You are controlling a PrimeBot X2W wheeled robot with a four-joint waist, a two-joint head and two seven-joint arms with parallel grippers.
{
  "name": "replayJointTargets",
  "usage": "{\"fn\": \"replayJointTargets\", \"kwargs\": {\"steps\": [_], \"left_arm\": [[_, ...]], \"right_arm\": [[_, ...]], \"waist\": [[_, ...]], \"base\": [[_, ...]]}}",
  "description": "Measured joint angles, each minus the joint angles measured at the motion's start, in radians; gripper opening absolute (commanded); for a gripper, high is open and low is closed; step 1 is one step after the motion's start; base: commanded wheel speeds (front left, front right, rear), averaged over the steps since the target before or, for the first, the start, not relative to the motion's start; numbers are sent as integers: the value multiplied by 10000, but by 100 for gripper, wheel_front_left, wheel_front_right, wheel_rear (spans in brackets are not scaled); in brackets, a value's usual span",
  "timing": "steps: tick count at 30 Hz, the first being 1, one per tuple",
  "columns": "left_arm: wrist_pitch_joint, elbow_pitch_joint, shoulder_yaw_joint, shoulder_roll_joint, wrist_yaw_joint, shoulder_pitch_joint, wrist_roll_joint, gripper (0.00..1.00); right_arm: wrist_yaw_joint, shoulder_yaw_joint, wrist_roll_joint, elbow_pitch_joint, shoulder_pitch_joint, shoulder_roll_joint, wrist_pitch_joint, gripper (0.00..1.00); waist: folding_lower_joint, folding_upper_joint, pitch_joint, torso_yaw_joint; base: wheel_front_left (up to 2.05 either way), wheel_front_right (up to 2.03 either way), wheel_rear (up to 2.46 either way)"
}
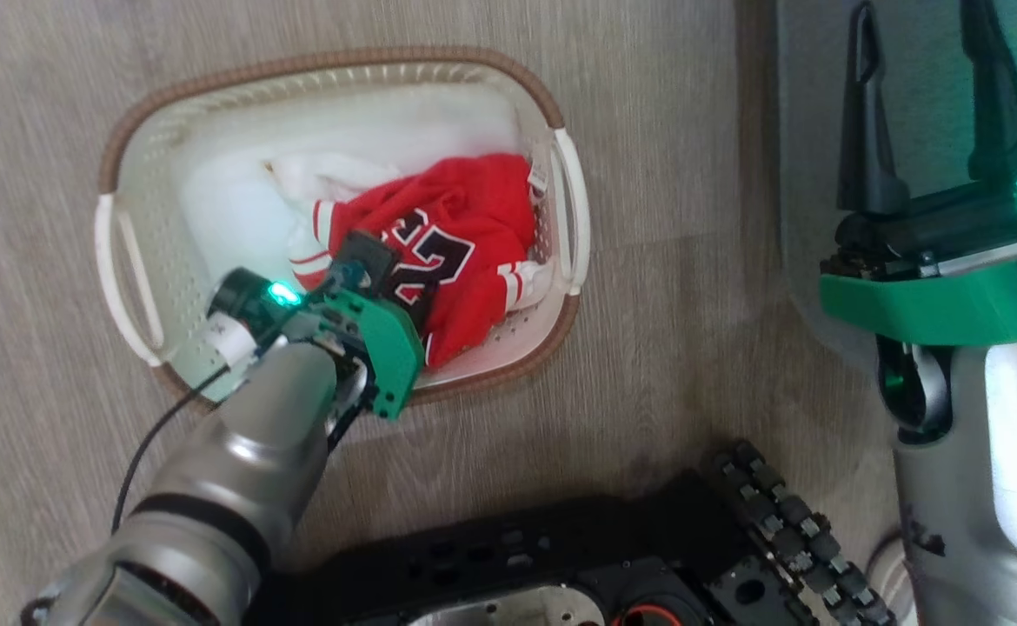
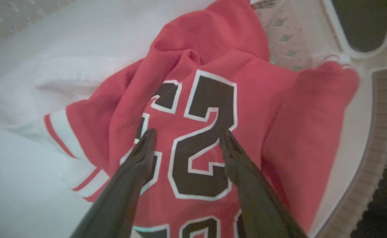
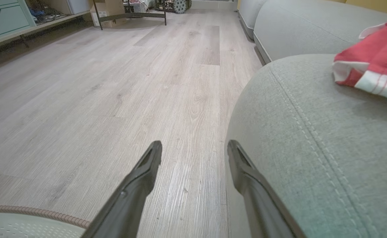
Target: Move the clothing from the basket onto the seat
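Left gripper stands jaws apart over the jersey in the basket; I'd press into a thick fold before closing; right gripper, also apart, hangs beside the seat.

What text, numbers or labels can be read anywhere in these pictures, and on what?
"2": large black digit with white outline on the red jersey in the basket.
Character left of it: half folded under, not readable.
Black characters lower on the jersey: cut off at the picture's edge, not readable.
Small white tag at the jersey's edge: print too blurred to read.
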Motion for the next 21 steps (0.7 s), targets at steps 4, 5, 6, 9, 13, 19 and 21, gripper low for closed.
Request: {"fn": "replayJointTargets", "kwargs": {"steps": [4, 5, 6, 9, 13, 19, 21], "left_arm": [[-190, 257, -125, 0, 449, -412, -104, 100], [-228, 320, -167, 0, 506, -504, -105, 100], [-244, 376, -196, 0, 566, -574, -105, 100], [-349, 431, -272, 0, 708, -657, -107, 100], [-418, 537, -422, 0, 754, -675, -318, 100], [-297, 548, -652, 0, 740, -673, -644, 0], [-288, 483, -821, 2, 694, -664, -738, 0]], "right_arm": [[-2, -8, 0, -109, -12, 0, 0, 100], [-2, -12, 0, -128, -27, 0, 0, 100], [-2, -15, 0, -142, -47, 0, 0, 100], [-2, -23, -2, -150, -87, 0, 0, 100], [-2, -21, -4, -150, -171, 0, 0, 100], [-2, 23, -4, -138, -177, 0, 0, 100], [-2, 19, -50, -82, -178, 0, 0, 100]], "waist": [[-1, 0, 353, 12], [-1, 0, 409, 17], [-1, 0, 451, 22], [-1, 0, 500, 35], [-2, 0, 510, 53], [-2, 0, 456, 39], [-2, 0, 389, 41]], "base": [[0, 0, 0], [0, 0, 0], [0, 0, 0], [0, 0, 0], [0, 0, 0], [0, 0, 0], [0, 0, 0]]}}
